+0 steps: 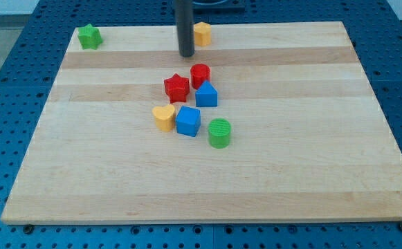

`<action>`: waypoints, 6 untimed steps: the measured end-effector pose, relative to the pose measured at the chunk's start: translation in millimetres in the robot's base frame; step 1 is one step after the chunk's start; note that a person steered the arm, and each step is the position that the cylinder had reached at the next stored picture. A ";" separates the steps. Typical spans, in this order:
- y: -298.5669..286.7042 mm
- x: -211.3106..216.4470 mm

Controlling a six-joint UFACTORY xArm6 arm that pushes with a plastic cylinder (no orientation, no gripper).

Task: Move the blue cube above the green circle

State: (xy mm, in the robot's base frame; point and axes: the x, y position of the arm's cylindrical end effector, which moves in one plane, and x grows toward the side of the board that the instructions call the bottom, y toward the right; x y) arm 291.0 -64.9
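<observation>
My tip [186, 54] — above blue cube [188, 121], apart.

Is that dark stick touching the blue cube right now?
No, my tip is near the view's top, well apart from the blue cube, which sits beside the green circle.

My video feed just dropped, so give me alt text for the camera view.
My tip rests near the wooden board's top edge, apart from every block. At centre, the blue cube sits between a yellow heart and the green circle, below a red star, red cylinder and blue house-shaped block.
</observation>
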 end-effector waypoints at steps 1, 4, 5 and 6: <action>-64.4 47.4; -93.4 211.5; -65.4 223.0; -19.6 213.4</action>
State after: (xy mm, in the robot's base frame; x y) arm 504.5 -84.5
